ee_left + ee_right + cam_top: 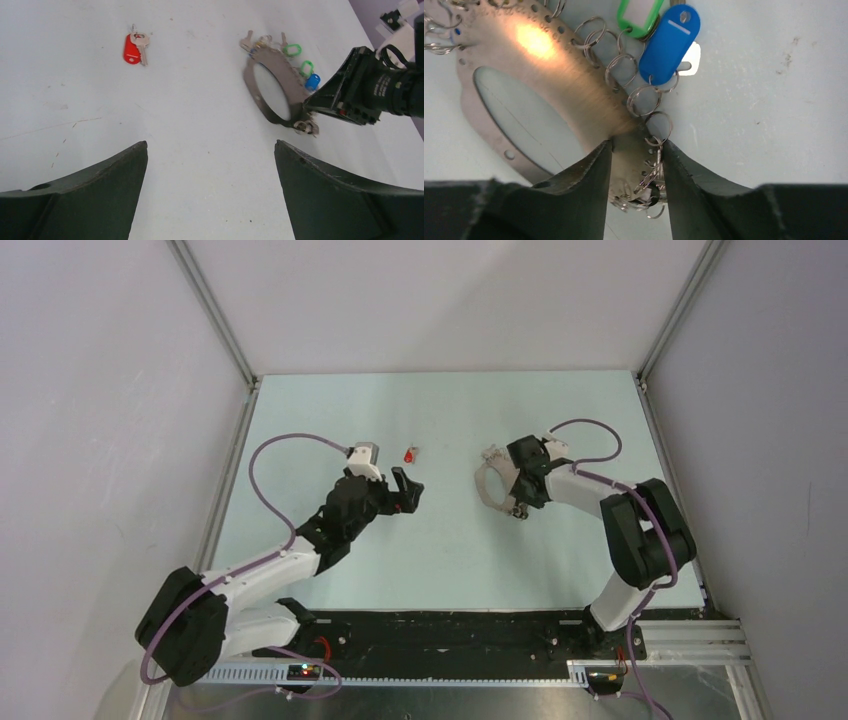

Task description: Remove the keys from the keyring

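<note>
Fingers of right gripper clamped narrowly on rim of grey oval metal keyring, lying on pale table right of centre | small metal keys on wire rings fringe rim, green plastic tag and blue plastic tag just beside fingers | red-tagged silver key loose, well apart | left gripper spread wide, empty
</note>
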Controlling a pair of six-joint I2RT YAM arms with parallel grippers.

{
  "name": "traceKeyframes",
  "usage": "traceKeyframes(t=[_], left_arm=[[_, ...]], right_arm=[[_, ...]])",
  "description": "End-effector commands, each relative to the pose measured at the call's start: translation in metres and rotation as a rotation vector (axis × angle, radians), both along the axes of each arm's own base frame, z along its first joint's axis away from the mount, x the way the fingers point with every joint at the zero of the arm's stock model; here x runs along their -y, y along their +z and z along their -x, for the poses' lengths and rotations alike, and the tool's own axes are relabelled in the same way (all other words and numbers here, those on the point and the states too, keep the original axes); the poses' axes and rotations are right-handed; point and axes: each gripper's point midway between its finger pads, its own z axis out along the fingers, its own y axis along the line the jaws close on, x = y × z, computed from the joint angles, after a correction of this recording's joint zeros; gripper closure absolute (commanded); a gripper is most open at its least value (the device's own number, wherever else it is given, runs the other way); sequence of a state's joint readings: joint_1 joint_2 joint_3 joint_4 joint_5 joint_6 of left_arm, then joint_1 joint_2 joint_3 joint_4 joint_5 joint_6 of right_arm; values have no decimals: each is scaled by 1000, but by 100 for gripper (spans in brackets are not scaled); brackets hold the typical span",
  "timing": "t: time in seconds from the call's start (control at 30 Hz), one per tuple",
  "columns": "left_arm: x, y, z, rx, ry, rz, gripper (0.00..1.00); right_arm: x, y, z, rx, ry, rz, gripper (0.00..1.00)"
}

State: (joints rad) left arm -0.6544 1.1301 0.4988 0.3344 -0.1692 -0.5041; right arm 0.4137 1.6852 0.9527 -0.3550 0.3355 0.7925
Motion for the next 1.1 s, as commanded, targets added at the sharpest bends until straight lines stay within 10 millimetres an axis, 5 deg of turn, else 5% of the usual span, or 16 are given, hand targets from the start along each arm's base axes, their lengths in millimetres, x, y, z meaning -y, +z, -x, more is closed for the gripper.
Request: traceKeyframes(t=[0.0,0.03,0.07,0.27,0.53,0.77,0.9,1.07], left_arm=[[10,35,-2,124,-65,29,0],[12,33,-2,125,-81,15,0],[12,31,-3,136,-90,-11,0],[27,27,7,187,-196,-80,2],[49,32,24,323,-251,-204,6],[72,39,46,590,-340,-270,9],[87,21,68,699,-469,-311,9],[85,28,68,733,-439,-293,11]], right_arm=[[-5,-2,7,-32,-1,45,85],[-7,1,7,-28,6,35,98],[-13,4,9,-28,35,15,100],[-50,67,17,127,200,-74,100],[-69,127,29,252,267,-210,100],[-77,147,35,289,304,-273,100],[-81,154,40,297,325,-302,100],[-86,169,45,340,386,-317,100]])
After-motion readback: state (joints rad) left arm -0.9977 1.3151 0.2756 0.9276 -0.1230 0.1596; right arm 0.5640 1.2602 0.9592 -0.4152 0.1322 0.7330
